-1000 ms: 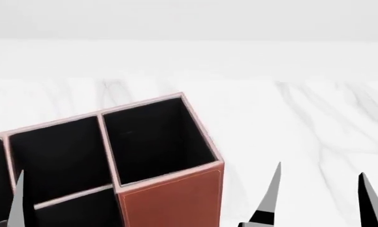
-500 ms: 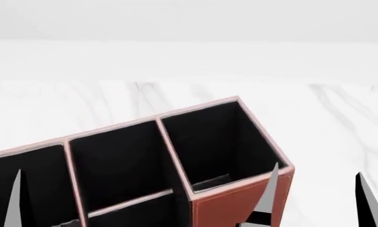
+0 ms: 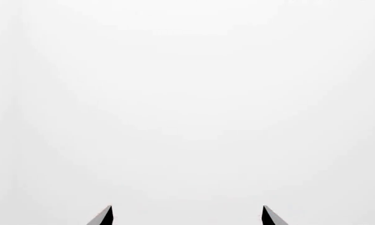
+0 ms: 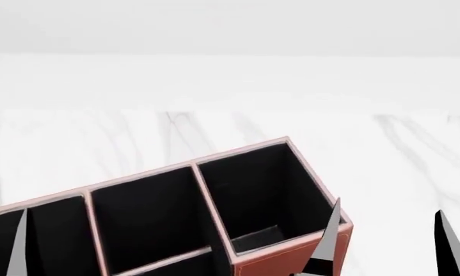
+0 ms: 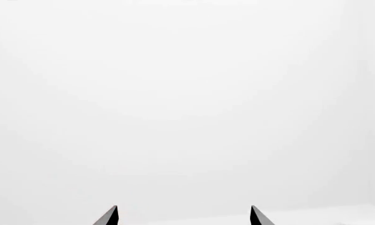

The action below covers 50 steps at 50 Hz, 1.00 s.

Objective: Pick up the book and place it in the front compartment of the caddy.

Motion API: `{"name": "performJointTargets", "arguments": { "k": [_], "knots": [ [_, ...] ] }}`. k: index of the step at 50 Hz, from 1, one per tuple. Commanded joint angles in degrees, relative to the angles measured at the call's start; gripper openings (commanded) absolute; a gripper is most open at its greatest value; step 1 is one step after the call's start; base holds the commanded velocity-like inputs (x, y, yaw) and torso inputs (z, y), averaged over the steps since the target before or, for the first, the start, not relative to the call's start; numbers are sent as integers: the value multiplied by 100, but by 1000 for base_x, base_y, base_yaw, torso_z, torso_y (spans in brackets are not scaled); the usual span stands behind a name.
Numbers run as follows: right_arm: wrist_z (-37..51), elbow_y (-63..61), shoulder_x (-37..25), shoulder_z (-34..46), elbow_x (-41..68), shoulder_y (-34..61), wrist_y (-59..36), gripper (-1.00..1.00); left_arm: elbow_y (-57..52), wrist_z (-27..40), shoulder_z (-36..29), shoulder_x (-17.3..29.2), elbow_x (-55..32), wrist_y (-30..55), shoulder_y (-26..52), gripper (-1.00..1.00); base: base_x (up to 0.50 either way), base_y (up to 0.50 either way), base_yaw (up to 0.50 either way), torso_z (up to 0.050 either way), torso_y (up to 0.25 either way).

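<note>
The right gripper [image 4: 387, 241] is hanging with its jaws spread wide and nothing between them, its left fingertip [image 4: 331, 230] overlapping the near right corner of the caddy [image 4: 291, 261] in the head view; contact cannot be told. The left gripper [image 3: 186, 216] is also standing wide apart and empty, facing blank white. The caddy is sitting near and left on the marble table [image 4: 399, 155], showing black-lined compartments. The book is appearing in no view.
</note>
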<state>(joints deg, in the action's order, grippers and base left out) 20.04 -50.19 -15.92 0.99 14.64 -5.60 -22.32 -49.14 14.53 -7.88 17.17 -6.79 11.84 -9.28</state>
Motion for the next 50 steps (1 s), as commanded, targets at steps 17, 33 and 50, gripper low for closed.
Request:
{"name": "performJointTargets", "arguments": {
  "k": [17,33,50],
  "knots": [
    [128,-27,-121,44,77,5,11,100,-403,-76,220,159,-1308,348,151,100,0,0,0,43,0],
    [223,-127,-205,-62,212,0,-28,100,-811,-200,-683,1576,-4076,189,1733,100,0,0,0,0,0],
    [288,-101,-268,-4,240,16,-25,100,-355,-883,-1515,1928,-5723,1382,3346,100,0,0,0,0,0]
  ]
}}
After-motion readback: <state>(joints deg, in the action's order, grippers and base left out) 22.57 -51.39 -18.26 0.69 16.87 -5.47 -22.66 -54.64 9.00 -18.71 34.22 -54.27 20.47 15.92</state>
